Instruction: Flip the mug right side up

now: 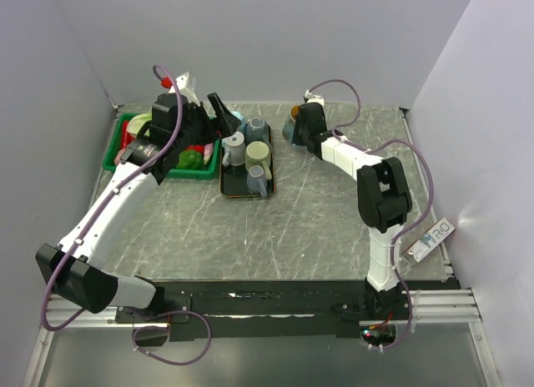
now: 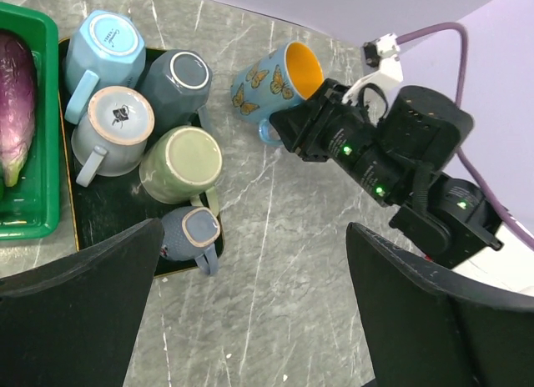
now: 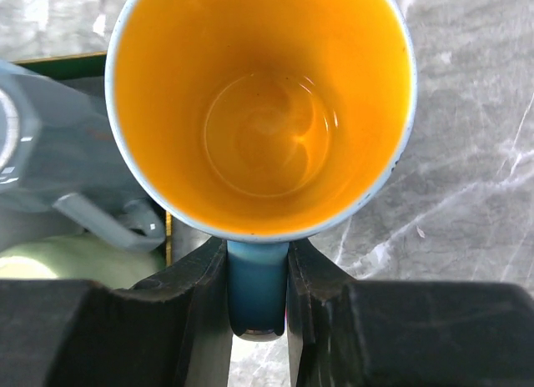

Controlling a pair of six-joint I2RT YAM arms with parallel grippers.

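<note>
At the far left of the counter (image 1: 292, 228) sits a green bin (image 1: 113, 149) with an eggplant (image 2: 17, 95) in it. Just beside it, on the right, lies a black tray (image 2: 108, 212) carrying five mugs, all bottom up: a light blue one (image 2: 104, 49), a dark grey one (image 2: 179, 78), a pale blue one (image 2: 117, 124), a green one (image 2: 183, 162) and a small blue-grey one (image 2: 192, 233).

The left hand (image 2: 250, 320) hangs above the tray's left edge, its fingers spread wide with nothing between them.

To the right of the tray, near its far end, is the butterfly mug (image 2: 275, 82), blue outside and orange inside. It is tilted, its mouth facing the right hand (image 3: 259, 295), which is pinched narrow on the mug's blue handle from both sides. The mug seems to be off the counter, or barely touching it; the views do not settle that.
</note>
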